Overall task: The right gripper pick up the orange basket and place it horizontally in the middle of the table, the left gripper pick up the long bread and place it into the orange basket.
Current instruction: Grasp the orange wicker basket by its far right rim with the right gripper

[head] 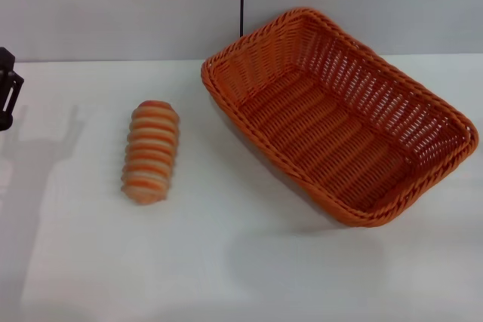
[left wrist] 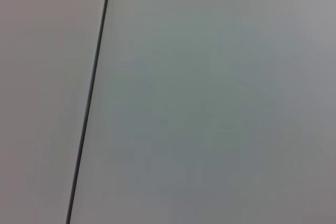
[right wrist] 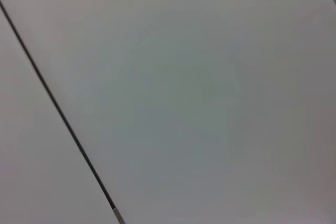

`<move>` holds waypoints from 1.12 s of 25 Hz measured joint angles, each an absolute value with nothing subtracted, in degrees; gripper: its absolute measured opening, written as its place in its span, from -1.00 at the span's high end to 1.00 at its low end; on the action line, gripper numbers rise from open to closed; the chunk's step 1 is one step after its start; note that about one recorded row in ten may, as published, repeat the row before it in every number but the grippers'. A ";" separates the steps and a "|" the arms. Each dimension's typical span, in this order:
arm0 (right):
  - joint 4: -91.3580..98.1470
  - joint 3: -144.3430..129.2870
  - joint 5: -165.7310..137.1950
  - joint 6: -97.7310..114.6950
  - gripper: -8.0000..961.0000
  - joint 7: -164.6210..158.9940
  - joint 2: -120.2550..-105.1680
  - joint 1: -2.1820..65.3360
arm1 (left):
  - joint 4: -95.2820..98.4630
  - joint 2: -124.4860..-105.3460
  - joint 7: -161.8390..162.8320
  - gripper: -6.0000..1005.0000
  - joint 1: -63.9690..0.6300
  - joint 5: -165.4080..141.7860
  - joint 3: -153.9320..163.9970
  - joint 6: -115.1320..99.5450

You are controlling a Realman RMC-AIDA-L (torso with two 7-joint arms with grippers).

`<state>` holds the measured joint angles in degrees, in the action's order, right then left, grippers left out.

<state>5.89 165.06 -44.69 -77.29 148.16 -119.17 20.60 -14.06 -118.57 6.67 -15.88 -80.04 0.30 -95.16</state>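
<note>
On table [head: 249, 277], orange basket [head: 339, 115] sits at approx 2 o'clock from centre, skewed diagonally and right of middle, so the re-siting step looks not yet done. Long bread [head: 150, 153] lies at 9 o'clock of the basket, apart from it, long axis running 12-to-6; nothing grips it. Left gripper [head: 7, 88] shows only as a black part at far 9 o'clock edge, raised off the work; finger state cannot be told. Right gripper not in view. Both wrist cams show only blank wall panels w/ a dark seam.
</note>
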 joint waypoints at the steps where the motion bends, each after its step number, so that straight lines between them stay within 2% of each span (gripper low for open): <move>1: 5.97 165.04 -44.28 -77.29 0.14 148.13 -119.19 20.74 | -13.67 -118.52 6.67 -0.71 -15.93 -80.06 0.43 -95.36; 12: 5.24 163.80 -44.59 -77.28 0.14 144.94 -118.82 20.58 | -12.83 -118.47 7.74 -0.71 -16.13 -80.24 1.55 -97.46; 22: -7.99 145.64 -45.88 -80.07 0.14 130.90 -118.59 14.80 | -11.79 -118.38 12.50 -0.71 -15.48 -80.14 2.31 -98.20; 26: -14.92 140.01 -46.08 -84.74 0.14 123.40 -117.52 11.59 | -11.62 -118.38 12.62 -0.71 -15.27 -80.19 2.48 -97.65; 27: -16.61 138.81 -46.22 -85.77 0.14 120.94 -117.00 10.90 | -11.62 -118.39 12.64 -0.71 -15.15 -80.20 2.50 -97.56; 28: -19.83 137.03 -46.84 -87.65 0.14 115.89 -115.56 9.71 | -11.61 -118.38 12.67 -0.71 -14.99 -80.21 2.49 -97.49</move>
